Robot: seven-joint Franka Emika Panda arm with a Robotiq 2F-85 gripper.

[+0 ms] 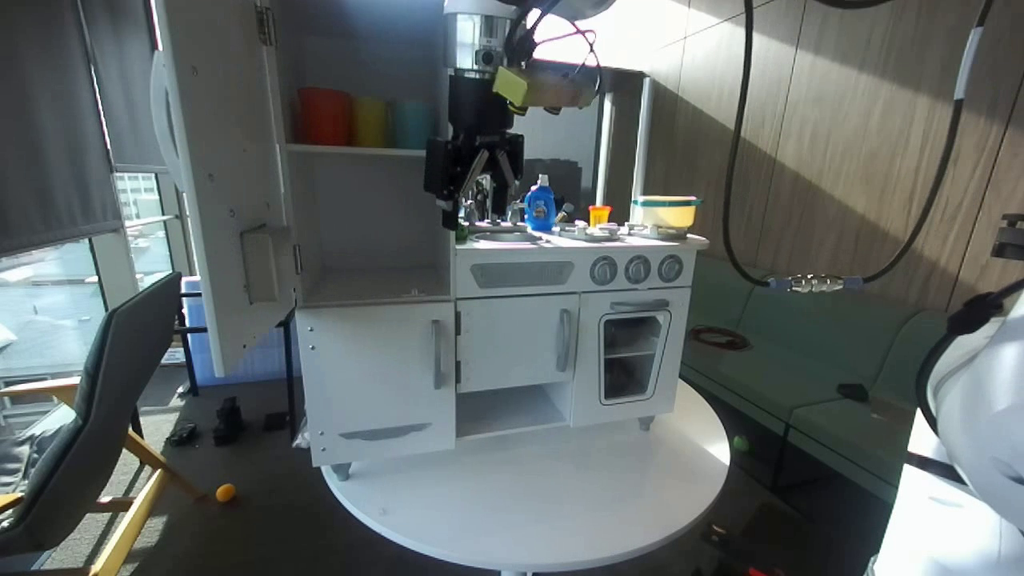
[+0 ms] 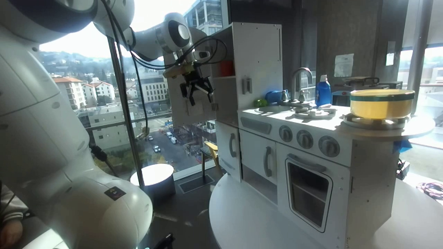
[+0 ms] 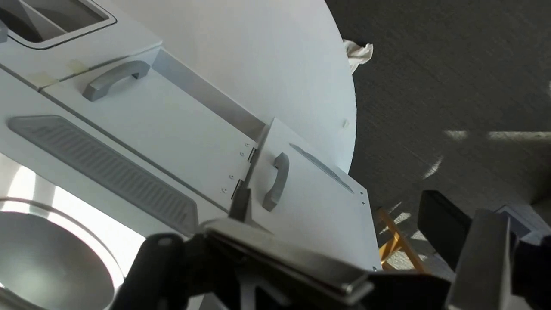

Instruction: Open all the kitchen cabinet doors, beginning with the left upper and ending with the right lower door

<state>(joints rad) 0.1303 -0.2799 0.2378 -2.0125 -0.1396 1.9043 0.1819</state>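
Note:
The tall left upper door [image 1: 232, 184] is swung wide on its hinges, its inner side with the box-like back of the inset facing out; the wrist view does not show it. Below, the plain left lower door [image 1: 376, 376] with its grey handle [image 3: 277, 183] is closed. So are the middle door [image 2: 258, 152] and the right lower door [image 2: 308, 193], which has a dark window. My gripper [image 1: 476, 210] hangs pointing down in front of the upper compartment's right edge, clear of the swung door. Its fingers stand wide apart with nothing between them, above the lower doors.
A round white table [image 1: 528, 512] bears the toy kitchen. On the counter are a blue bottle [image 2: 323, 91], a tap [image 2: 303, 71] and a yellow pot [image 2: 382, 105]. Coloured cups [image 1: 324, 116] sit on the upper shelf. A chair [image 1: 100, 400] stands beyond the swung door.

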